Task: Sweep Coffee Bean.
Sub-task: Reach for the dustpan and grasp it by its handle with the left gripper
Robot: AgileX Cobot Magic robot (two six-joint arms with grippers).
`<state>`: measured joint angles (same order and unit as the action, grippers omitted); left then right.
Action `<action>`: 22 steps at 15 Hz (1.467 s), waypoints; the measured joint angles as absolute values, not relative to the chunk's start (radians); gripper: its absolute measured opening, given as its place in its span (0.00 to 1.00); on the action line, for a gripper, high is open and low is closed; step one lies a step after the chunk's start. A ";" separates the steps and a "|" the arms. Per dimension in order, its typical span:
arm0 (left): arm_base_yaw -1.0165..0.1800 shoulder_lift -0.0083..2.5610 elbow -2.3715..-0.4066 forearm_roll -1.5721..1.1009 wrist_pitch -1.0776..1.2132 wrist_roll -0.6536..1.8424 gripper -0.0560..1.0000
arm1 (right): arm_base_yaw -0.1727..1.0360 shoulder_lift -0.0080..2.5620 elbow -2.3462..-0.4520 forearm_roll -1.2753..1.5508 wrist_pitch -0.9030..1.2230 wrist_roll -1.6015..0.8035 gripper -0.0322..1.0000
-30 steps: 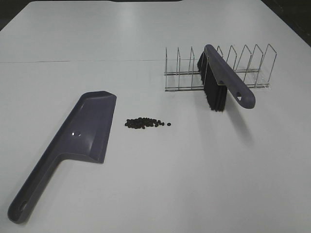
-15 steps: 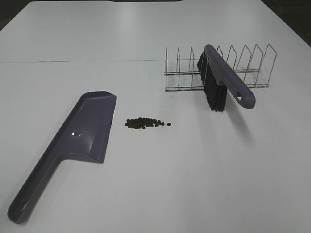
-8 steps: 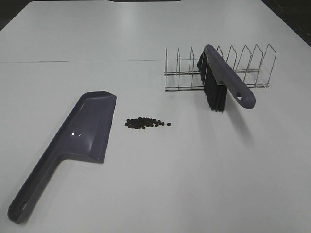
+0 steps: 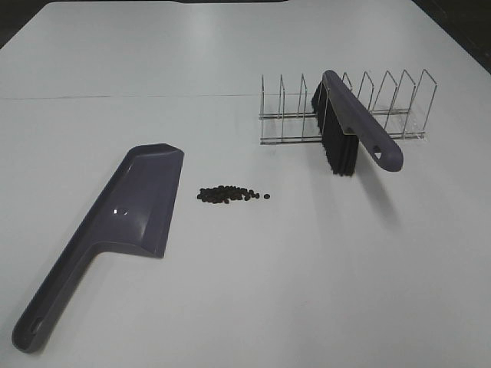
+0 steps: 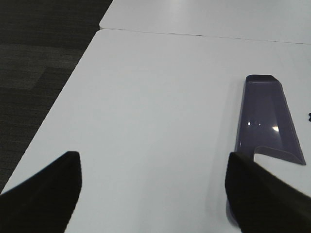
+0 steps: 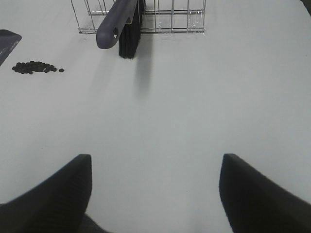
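Note:
A small cluster of dark coffee beans (image 4: 226, 195) lies on the white table, just right of the purple dustpan (image 4: 130, 211), which lies flat with its handle toward the front left. The purple brush (image 4: 349, 130) with black bristles leans in the wire rack (image 4: 345, 107) at the back right. Neither gripper shows in the high view. In the left wrist view my left gripper (image 5: 153, 187) is open over bare table, the dustpan (image 5: 265, 114) off to one side. In the right wrist view my right gripper (image 6: 155, 187) is open, with the brush (image 6: 121, 22) and beans (image 6: 34, 67) well ahead of it.
The table's edge and dark carpet (image 5: 39, 58) show in the left wrist view. A seam (image 4: 123, 96) runs across the table behind the dustpan.

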<state>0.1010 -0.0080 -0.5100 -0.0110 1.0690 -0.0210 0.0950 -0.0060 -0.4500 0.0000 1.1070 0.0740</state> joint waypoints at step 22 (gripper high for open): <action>0.101 -0.008 -0.510 0.000 1.069 -0.020 0.76 | 0.095 -0.006 -0.450 0.000 1.107 0.074 0.65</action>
